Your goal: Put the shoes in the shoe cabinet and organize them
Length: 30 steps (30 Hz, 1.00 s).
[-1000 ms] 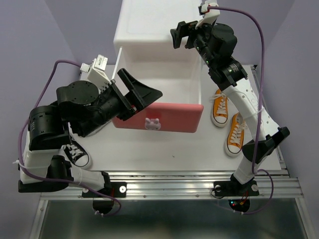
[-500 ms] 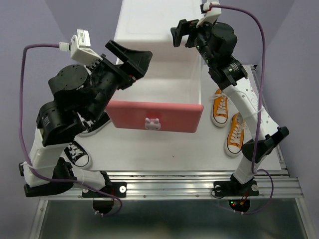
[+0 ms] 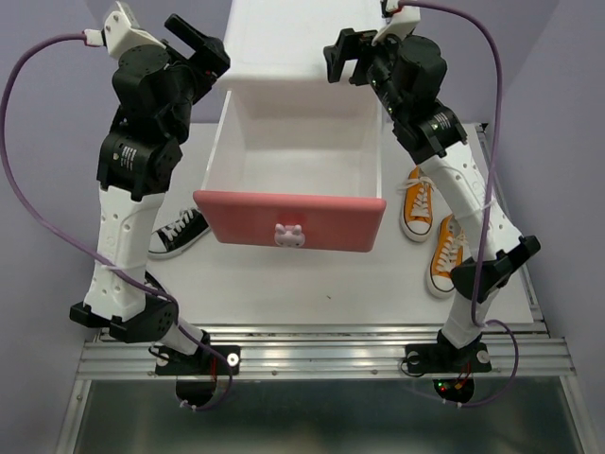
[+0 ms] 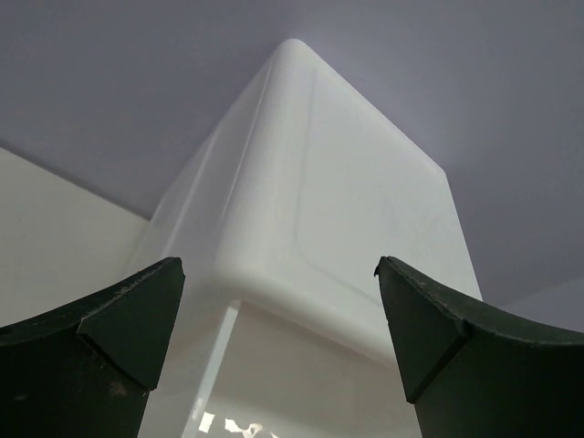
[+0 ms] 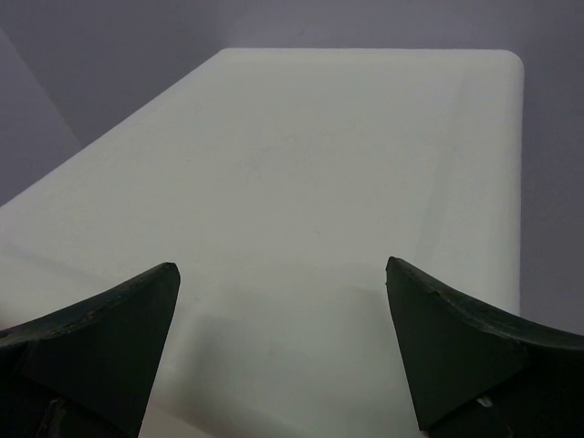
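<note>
The white shoe cabinet (image 3: pixel 293 43) stands at the back, its upper drawer (image 3: pixel 288 210) pulled out and bare inside, with a pink front and a bunny knob (image 3: pixel 288 234). Two orange shoes (image 3: pixel 418 203) (image 3: pixel 446 255) lie right of the drawer. Two black shoes lie left of it, partly behind my left arm. My left gripper (image 3: pixel 203 43) hangs open by the cabinet's top left corner (image 4: pixel 319 210), holding nothing. My right gripper (image 3: pixel 342 59) is open above the cabinet's top (image 5: pixel 347 182), also holding nothing.
The white table (image 3: pixel 312 288) carries everything. Purple walls close in behind and at both sides. The metal rail (image 3: pixel 321 345) with both arm bases runs along the near edge.
My left arm has swung up and back, from the drawer's left side to the cabinet's top left corner. The right arm has stayed where it was.
</note>
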Motion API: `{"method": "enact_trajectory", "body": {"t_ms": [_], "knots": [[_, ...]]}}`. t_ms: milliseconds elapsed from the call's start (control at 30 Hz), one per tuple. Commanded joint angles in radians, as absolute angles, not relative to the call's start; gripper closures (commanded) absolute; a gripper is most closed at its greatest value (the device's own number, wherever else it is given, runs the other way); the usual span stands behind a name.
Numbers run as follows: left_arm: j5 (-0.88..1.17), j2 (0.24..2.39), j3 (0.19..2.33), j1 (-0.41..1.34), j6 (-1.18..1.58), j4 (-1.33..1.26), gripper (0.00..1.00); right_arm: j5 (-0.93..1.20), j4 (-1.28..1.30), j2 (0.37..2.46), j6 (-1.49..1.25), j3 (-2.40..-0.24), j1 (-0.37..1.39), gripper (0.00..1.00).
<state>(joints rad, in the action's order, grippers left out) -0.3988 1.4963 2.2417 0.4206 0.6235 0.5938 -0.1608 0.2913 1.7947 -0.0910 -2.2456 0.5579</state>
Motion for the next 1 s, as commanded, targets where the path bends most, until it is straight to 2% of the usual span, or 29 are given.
{"method": "enact_trajectory", "body": {"t_ms": [0,167,267,500,633,767,967], "knots": [[-0.338,1.456,2.258,0.333,0.675,0.598,0.01,-0.218,0.404,1.882,-0.124,-2.304,0.568,0.0],[-0.304,1.422,2.197,0.267,0.699,0.63,0.01,-0.294,0.391,1.963,-0.117,-2.547,0.568,0.0],[-0.279,1.408,2.175,0.236,0.716,0.65,0.01,-0.325,0.38,1.961,-0.153,-2.574,0.529,0.0],[-0.268,1.384,2.115,0.21,0.735,0.735,0.01,-0.272,0.348,1.882,-0.202,-2.519,0.37,0.0],[-0.265,1.342,2.007,0.209,0.764,0.723,0.01,-0.25,0.339,1.846,-0.216,-2.51,0.275,0.0],[-0.273,1.295,1.921,0.206,0.79,0.715,0.01,-0.288,0.353,1.772,-0.229,-2.378,0.215,0.0],[-0.268,1.237,1.784,0.193,0.808,0.69,0.01,-0.264,0.566,1.746,-0.307,-2.227,0.117,0.0]]}}
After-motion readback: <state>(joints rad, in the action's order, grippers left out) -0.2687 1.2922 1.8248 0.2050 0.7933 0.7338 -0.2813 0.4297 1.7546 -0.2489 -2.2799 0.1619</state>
